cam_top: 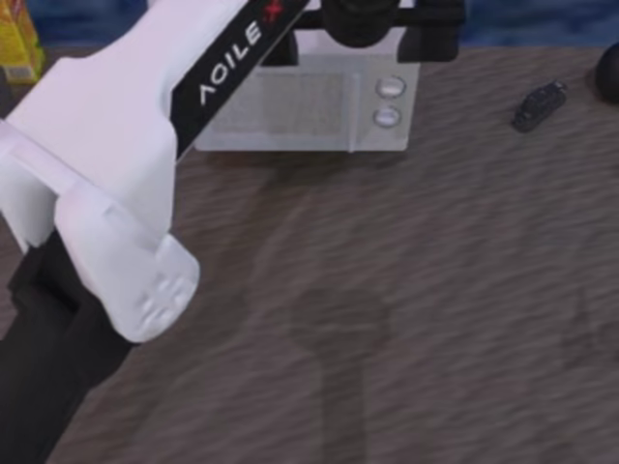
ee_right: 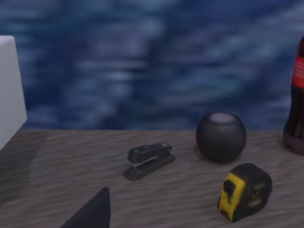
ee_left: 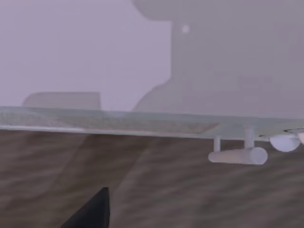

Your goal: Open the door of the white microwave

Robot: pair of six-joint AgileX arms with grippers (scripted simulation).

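The white microwave [cam_top: 309, 101] stands at the back middle of the table, and its top fills the left wrist view [ee_left: 95, 57]. Its door [cam_top: 280, 104] with the grey mesh window is closed. The thin handle [cam_top: 350, 114] runs beside the two silver knobs [cam_top: 389, 101]. My left arm reaches across the table, and my left gripper [cam_top: 372, 21] hangs high, just in front of the microwave's front face. In the left wrist view the handle [ee_left: 237, 156] lies below and ahead, untouched; one dark fingertip [ee_left: 95, 211] shows, wide of centre. My right gripper [ee_right: 135, 223] is parked off to the right with nothing in it.
A black stapler [cam_top: 539, 104] and a dark round ball [cam_top: 609, 72] lie right of the microwave. The right wrist view also shows a yellow tape measure [ee_right: 244, 192] and a cola bottle [ee_right: 295, 95]. A yellow box [cam_top: 17, 43] sits at the back left.
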